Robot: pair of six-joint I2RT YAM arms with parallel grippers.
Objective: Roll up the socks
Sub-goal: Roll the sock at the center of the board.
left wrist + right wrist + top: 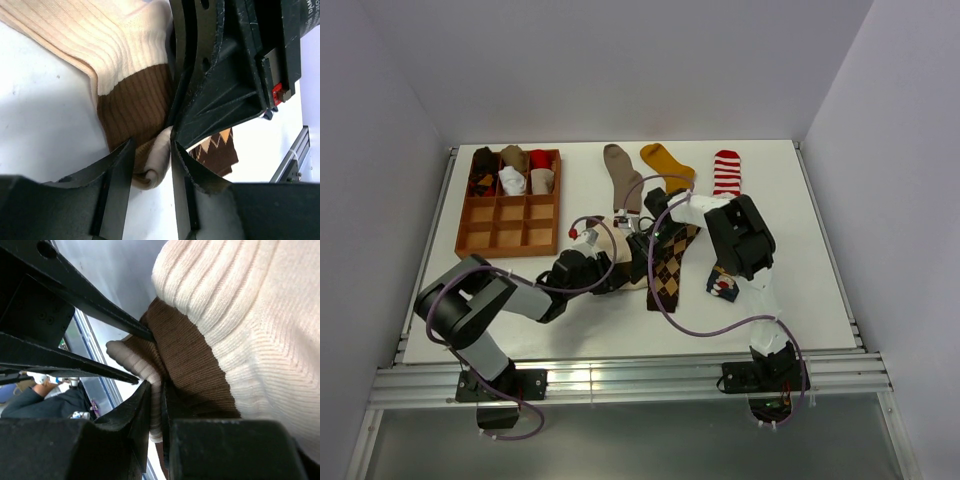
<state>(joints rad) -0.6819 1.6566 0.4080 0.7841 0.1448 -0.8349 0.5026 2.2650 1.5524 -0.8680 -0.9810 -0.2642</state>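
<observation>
The cream-and-brown sock (pixel 606 236) lies mid-table, and both grippers meet at its brown end. In the left wrist view my left gripper (pixel 152 152) is open, its fingers (pixel 117 170) straddling a small rolled fold of that sock (pixel 125 50). My right gripper (pixel 162 407) is shut on a thin cream edge of the same sock (pixel 240 315). From above, the left gripper (pixel 623 262) comes in from the left and the right gripper (pixel 650 240) from the right. The argyle sock (pixel 670 268) lies flat beside them.
A taupe sock (pixel 618 172), a mustard sock (pixel 666 160) and a red-white striped sock (pixel 726 172) lie at the back. A navy sock (pixel 723 284) peeks out under the right arm. The wooden grid tray (pixel 510 228) at the left holds rolled socks in its far row.
</observation>
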